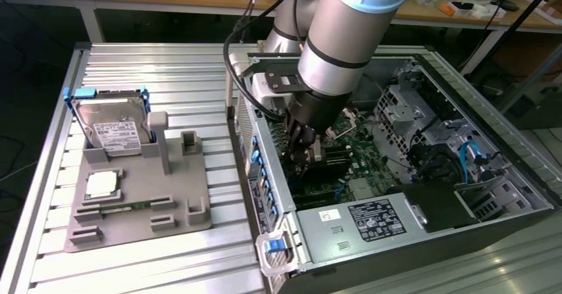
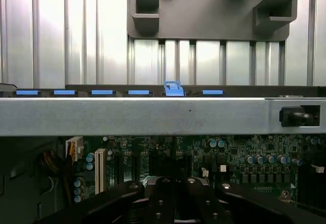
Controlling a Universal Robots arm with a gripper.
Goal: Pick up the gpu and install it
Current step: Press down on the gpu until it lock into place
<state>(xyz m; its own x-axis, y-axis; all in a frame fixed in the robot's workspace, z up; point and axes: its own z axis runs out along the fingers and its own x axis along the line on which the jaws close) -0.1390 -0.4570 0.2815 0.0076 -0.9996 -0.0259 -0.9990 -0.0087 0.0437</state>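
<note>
My gripper reaches straight down into the open computer case, just above the green motherboard. Its fingers are shut, and a thin dark card, the gpu, stands on edge beneath them among the board's slots, mostly hidden by the fingers. In the wrist view the black gripper sits closed low over the motherboard, with the case's grey side wall across the picture beyond it.
Left of the case in the exterior view, a grey parts holder carries a silver hard drive in a blue frame and a narrow green memory stick. Inside the case are a silver-grey power supply, drive cages and cables.
</note>
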